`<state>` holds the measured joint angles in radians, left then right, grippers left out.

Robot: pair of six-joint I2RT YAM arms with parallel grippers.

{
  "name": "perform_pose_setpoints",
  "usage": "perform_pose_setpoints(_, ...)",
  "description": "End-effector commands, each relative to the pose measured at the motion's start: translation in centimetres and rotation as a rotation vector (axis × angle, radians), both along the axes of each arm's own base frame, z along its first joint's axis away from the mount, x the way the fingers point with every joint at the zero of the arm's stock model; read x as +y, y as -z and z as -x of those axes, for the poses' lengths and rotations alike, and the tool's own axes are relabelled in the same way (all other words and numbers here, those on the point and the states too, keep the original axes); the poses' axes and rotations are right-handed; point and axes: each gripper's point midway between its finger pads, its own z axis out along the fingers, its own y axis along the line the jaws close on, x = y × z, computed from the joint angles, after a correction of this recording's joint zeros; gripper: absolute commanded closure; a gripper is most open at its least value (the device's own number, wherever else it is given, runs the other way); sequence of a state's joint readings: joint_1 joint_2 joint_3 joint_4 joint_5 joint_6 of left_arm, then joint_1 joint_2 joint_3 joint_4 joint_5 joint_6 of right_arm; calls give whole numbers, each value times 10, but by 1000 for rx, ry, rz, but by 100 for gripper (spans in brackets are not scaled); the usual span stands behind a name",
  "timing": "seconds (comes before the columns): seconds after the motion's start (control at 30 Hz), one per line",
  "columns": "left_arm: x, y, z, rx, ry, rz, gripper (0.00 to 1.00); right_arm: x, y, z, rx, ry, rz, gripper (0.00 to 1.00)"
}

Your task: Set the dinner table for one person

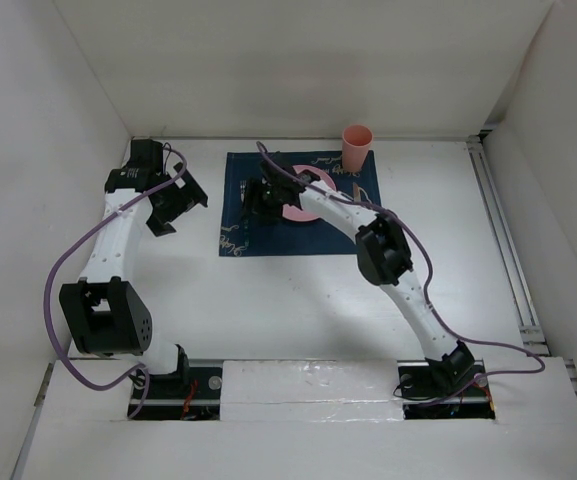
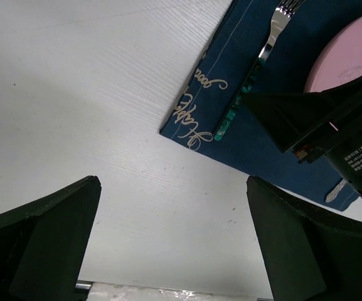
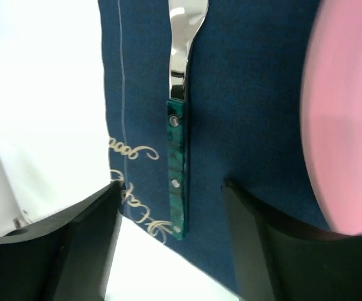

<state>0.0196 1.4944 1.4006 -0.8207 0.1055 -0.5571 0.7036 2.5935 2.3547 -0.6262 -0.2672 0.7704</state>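
Note:
The dinner table [image 1: 298, 310] is a white top with upright white panels. A navy placemat [image 1: 320, 232] lies on it at the back middle. On the mat are a pink plate [image 3: 350, 119] and, left of it, a fork [image 3: 177, 157] with a green handle. A pink cup [image 1: 356, 148] stands at the mat's far right corner. My right gripper [image 3: 171, 188] is open just above the fork's handle, one finger on each side, not touching it. My left gripper [image 2: 173, 188] is open and empty over bare table left of the mat.
The right arm [image 1: 388, 250] reaches across the mat and hides part of the plate [image 1: 295, 212]. In the left wrist view the fork [image 2: 256, 69], the mat's corner [image 2: 196, 125] and the right gripper's black body [image 2: 319, 119] show. A rail [image 1: 503, 240] runs along the right edge.

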Motion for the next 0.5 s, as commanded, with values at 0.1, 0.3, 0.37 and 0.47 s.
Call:
perform_pose_setpoints(0.1,5,-18,1,-47,-14,-25,0,-15,-97,-4,-164,60,-12,10)
perform_pose_setpoints(0.3,21,-49,0,-95,-115,-80,0,-71,-220,17,-380,131,6,0)
perform_pose_setpoints(0.37,23,-57,0,-105,-130,-85,0,-109,-240,26,-439,199,99,0)
perform_pose_setpoints(0.47,23,-71,-4,-138,-131,-84,0,-180,-302,58,-557,297,170,0)
